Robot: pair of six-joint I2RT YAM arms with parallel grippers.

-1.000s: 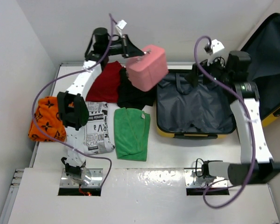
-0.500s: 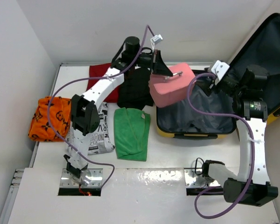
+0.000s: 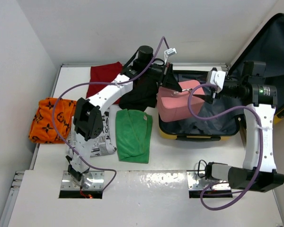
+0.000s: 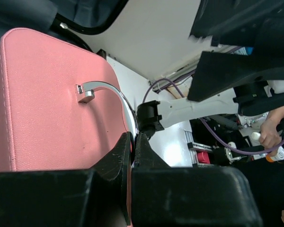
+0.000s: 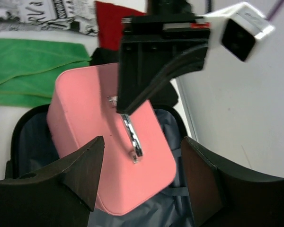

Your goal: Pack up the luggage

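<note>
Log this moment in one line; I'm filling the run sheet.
left fingers: shut on silver metal handle of small pink box-shaped case | case: over open yellow hard-shell suitcase | right fingers: open, facing case

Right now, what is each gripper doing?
Left gripper: closed on the pink case's metal handle.
Right gripper: open, holding nothing.

The pink case looks like smooth matt leatherette with a polished metal handle, the luggage has a glossy yellow shell and dull grey fabric lining, and the green cloth looks soft.
</note>
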